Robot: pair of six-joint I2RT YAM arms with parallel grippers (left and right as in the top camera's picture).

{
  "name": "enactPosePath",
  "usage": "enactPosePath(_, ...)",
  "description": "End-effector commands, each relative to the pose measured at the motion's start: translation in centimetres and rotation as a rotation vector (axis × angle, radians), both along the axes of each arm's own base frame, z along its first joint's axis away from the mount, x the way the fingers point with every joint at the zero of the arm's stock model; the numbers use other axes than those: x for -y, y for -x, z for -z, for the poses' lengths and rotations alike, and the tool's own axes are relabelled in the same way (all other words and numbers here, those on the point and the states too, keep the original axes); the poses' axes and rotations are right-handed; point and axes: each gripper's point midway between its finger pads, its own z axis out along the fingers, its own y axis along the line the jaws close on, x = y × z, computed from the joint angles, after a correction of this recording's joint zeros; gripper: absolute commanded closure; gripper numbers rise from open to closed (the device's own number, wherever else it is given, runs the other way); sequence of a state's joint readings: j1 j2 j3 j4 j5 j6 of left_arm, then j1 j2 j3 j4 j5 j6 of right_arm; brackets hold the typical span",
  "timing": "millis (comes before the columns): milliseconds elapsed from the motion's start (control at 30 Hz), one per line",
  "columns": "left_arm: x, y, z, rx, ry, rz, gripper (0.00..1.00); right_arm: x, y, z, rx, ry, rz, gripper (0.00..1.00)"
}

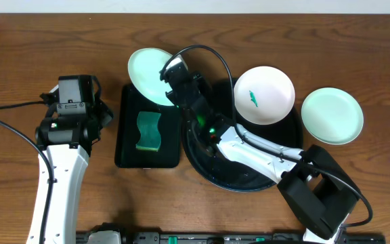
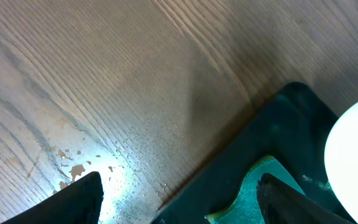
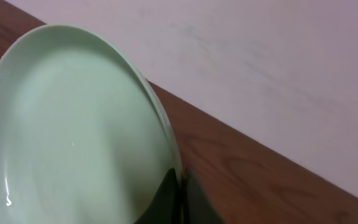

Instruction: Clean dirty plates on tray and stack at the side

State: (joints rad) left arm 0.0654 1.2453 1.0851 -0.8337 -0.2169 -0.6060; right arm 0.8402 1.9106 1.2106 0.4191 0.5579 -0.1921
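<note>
My right gripper point(image 1: 170, 83) is shut on the rim of a pale mint-green plate point(image 1: 146, 70), which it holds tilted above the far end of the rectangular tray. In the right wrist view that plate point(image 3: 73, 124) fills the left side and looks clean, with the rim pinched between the dark fingers of my right gripper point(image 3: 180, 180). A white plate point(image 1: 264, 95) with a green smear leans on the far rim of the round black tray point(image 1: 205, 169). Another mint plate point(image 1: 332, 116) lies on the table to the right. My left gripper point(image 1: 100, 108) hangs open and empty left of the rectangular tray.
A rectangular black tray point(image 1: 126, 135) holds a green sponge point(image 1: 149, 131). In the left wrist view my open gripper point(image 2: 179, 208) is over wet wood and the tray's corner point(image 2: 278, 124), with the sponge point(image 2: 253, 186) by one finger. The held plate's edge point(image 2: 356, 155) shows at the right.
</note>
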Motion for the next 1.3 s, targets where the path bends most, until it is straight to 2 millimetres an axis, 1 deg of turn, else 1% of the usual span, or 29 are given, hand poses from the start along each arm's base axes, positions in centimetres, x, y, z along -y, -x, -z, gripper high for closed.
enactPosePath(0, -0.5, 0.2, -0.1, -0.002, -0.017, -0.016, 0.2, -0.8, 0.2, -1.4, 0.051, 0.048, -0.02, 0.99)
enactPosePath(167, -0.5, 0.2, -0.1, -0.002, -0.017, -0.016, 0.2, -2.2, 1.3, -2.3, 0.117, 0.14, -0.064, 0.99)
enactPosePath(433, -0.5, 0.2, -0.1, -0.002, -0.017, -0.016, 0.2, -2.3, 2.6, -4.4, 0.22, 0.248, 0.006, 0.99)
enactPosePath(600, -0.5, 0.2, -0.1, -0.002, -0.017, -0.016, 0.2, -3.1, 3.5, -5.4, 0.277, 0.324, -0.005, 0.99)
enactPosePath(733, -0.5, 0.2, -0.1, -0.002, -0.017, -0.016, 0.2, -3.9, 4.2, -5.7, 0.305, 0.373, -0.029, 0.99)
enactPosePath(900, -0.5, 0.2, -0.1, -0.002, -0.017, -0.016, 0.2, -4.6, 4.9, -5.8, 0.312, 0.379, -0.048, 0.99)
enactPosePath(1267, -0.5, 0.2, -0.1, -0.002, -0.017, -0.016, 0.2, -4.8, 5.2, -5.8, 0.314, 0.378, -0.054, 0.99)
